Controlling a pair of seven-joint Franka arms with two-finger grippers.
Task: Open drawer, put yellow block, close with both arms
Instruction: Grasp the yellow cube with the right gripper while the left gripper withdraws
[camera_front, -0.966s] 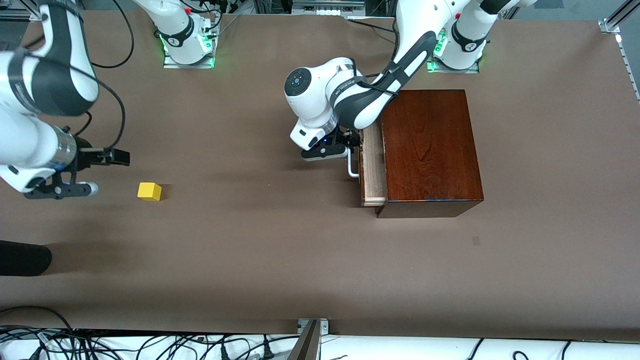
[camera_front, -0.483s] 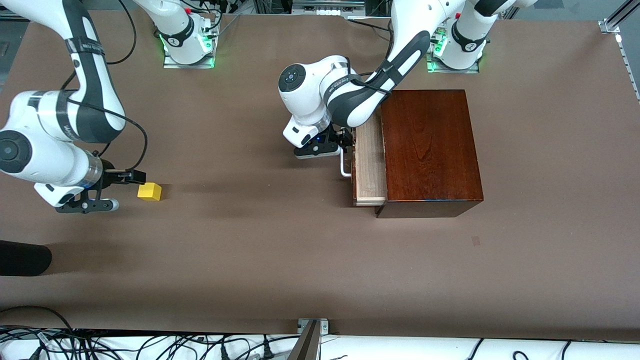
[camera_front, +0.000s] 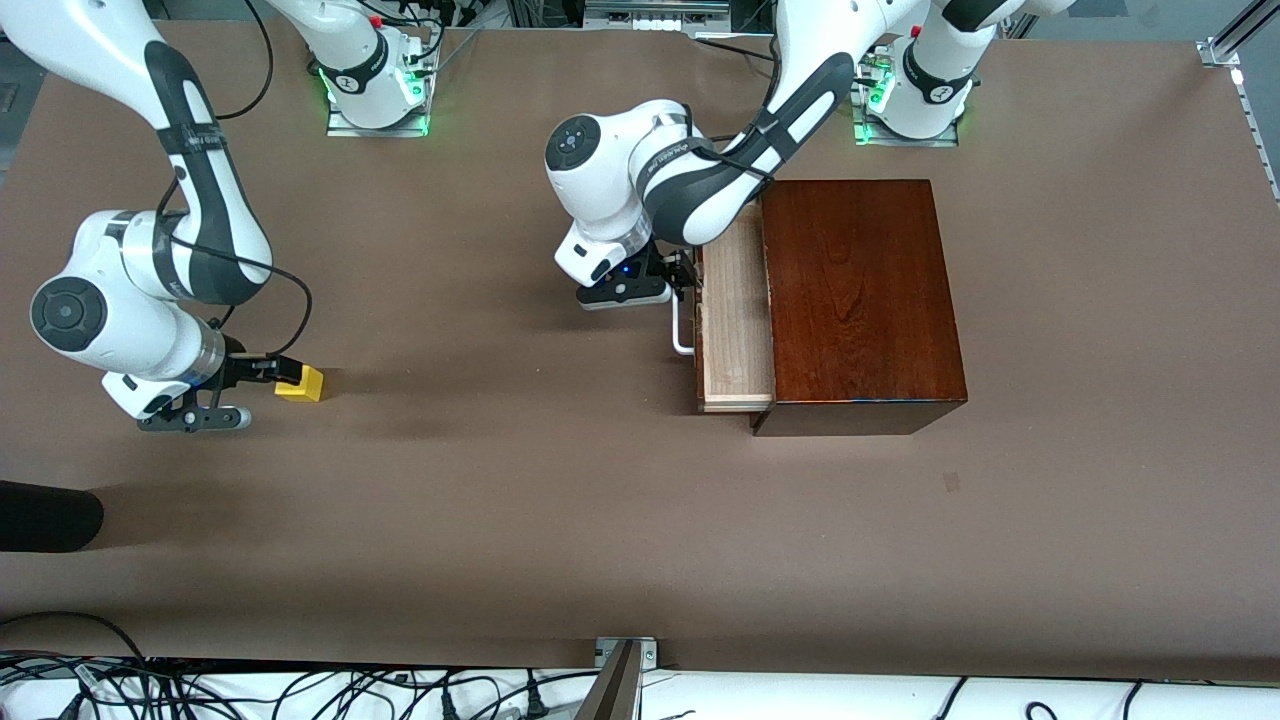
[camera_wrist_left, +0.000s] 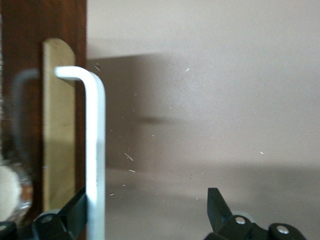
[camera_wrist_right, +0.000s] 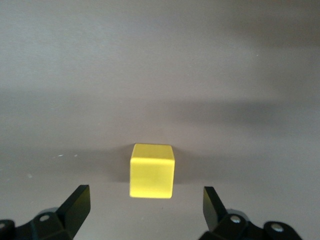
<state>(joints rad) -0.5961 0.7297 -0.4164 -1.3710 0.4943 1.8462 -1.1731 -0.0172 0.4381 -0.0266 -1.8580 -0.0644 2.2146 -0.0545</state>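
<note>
Two jobs are running at once here, so watch both ends of the bench (camera_front: 560, 520).

Your left gripper (camera_front: 668, 290) is at the white handle (camera_front: 680, 330) of the drawer (camera_front: 735, 320). In the left wrist view the jaws are spread, with the handle bar (camera_wrist_left: 96, 150) right against one finger (camera_wrist_left: 75, 212) and the other finger well clear, so it looks hooked rather than pinched. The drawer sticks partway out of the wooden box (camera_front: 860, 300), toward the right arm's end, and you can see its pale lining. I'd call the opening step all but finished; the gap looks usable for a small cube, though more room wouldn't hurt.

Your right gripper (camera_front: 262, 385) is coming down above the yellow block (camera_front: 300, 382), which sits on the bench well apart from the box, at the right arm's end. The right wrist view shows the jaws spread with the block (camera_wrist_right: 151, 170) centred ahead of them, not yet between the fingers (camera_wrist_right: 75, 202).

Next move, as I read it: ease the right gripper down until the block is between the fingers, then close. It's a small cube, so keep it centred or you'll just nudge it along. Move the left one off the handle before you carry the block over.
</note>
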